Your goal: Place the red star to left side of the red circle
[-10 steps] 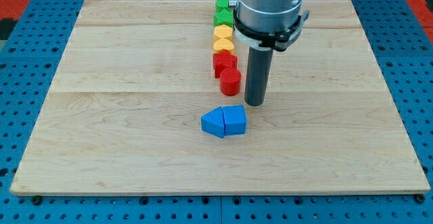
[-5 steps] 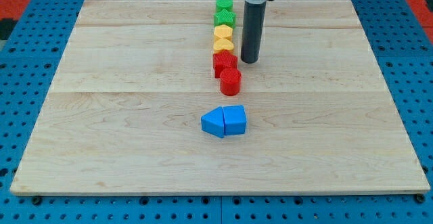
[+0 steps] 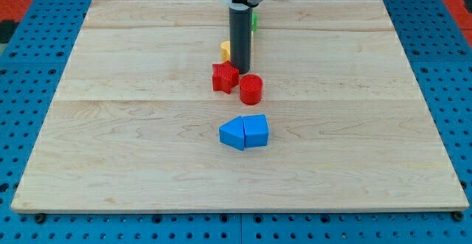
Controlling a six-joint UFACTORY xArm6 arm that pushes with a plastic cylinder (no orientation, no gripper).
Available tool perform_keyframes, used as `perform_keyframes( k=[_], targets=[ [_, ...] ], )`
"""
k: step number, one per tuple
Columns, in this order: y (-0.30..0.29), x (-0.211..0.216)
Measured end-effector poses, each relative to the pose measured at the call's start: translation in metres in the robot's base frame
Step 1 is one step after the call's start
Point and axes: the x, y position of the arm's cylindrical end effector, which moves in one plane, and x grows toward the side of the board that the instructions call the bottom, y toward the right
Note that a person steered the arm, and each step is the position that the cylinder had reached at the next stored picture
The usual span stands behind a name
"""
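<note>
The red star [image 3: 224,77] lies near the board's middle, just left of and slightly above the red circle [image 3: 251,88], almost touching it. My tip [image 3: 241,70] stands right behind both, touching the star's upper right side and just above the circle. The rod hides most of the yellow and green blocks behind it.
A yellow block [image 3: 225,50] peeks out left of the rod, and a sliver of a green block [image 3: 254,21] shows to its right near the view's top. Two blue blocks [image 3: 244,132] sit together below the red circle. The wooden board [image 3: 110,126] lies on a blue pegboard.
My tip moved left from the right of the block column into it. The red star slid left and down, to beside the red circle. The yellow and green blocks are now mostly hidden.
</note>
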Motion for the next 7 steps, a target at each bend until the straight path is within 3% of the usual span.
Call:
perform_keyframes(
  k=[7],
  targets=[
    [-0.074,-0.008]
  ],
)
